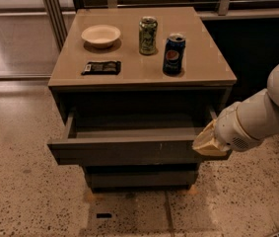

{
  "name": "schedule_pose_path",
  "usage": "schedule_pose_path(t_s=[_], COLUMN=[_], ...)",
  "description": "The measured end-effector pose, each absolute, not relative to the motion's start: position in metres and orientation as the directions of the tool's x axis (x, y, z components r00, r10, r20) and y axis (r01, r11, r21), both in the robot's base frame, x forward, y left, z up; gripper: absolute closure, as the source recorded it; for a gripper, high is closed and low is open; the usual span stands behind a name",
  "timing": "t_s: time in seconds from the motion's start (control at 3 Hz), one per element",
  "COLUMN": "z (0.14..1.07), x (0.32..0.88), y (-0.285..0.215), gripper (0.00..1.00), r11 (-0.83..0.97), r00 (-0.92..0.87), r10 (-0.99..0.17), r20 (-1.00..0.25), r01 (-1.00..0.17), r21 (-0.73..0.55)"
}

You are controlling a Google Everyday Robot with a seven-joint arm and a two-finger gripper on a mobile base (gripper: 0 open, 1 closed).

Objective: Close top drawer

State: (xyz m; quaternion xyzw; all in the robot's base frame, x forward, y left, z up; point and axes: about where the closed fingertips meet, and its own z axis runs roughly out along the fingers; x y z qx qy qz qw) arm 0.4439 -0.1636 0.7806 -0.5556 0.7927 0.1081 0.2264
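The top drawer (129, 151) of a small cabinet stands pulled out, its dark grey-brown front panel facing me with small pale scratches right of centre. Its inside looks dark and empty. My gripper (206, 142), tan-tipped on a white arm, comes in from the right and sits at the right end of the drawer front, touching or nearly touching it. Lower drawer fronts (139, 177) under it are closed.
On the cabinet top (203, 68) sit a white bowl (101, 35), a green can (148, 35), a blue Pepsi can (173, 54) and a black snack packet (101, 67). A speckled floor surrounds the cabinet. A railing runs behind.
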Motion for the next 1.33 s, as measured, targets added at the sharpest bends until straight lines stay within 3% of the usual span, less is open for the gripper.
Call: schedule_pose_path(t_s=[0.33, 1.0, 1.33], z=[0.754, 0.629, 0.629], x=[0.442, 0.453, 0.453], y=[-0.169, -0.175, -0.175], gripper=[1.00, 1.00, 1.00], r11=[0.314, 0.293, 0.293], r00=[-0.242, -0.234, -0.234], r10=[-0.855, -0.812, -0.812], r20=[-0.459, -0.534, -0.534], r01=[-0.946, -0.956, -0.956], r21=[-0.085, -0.027, -0.027])
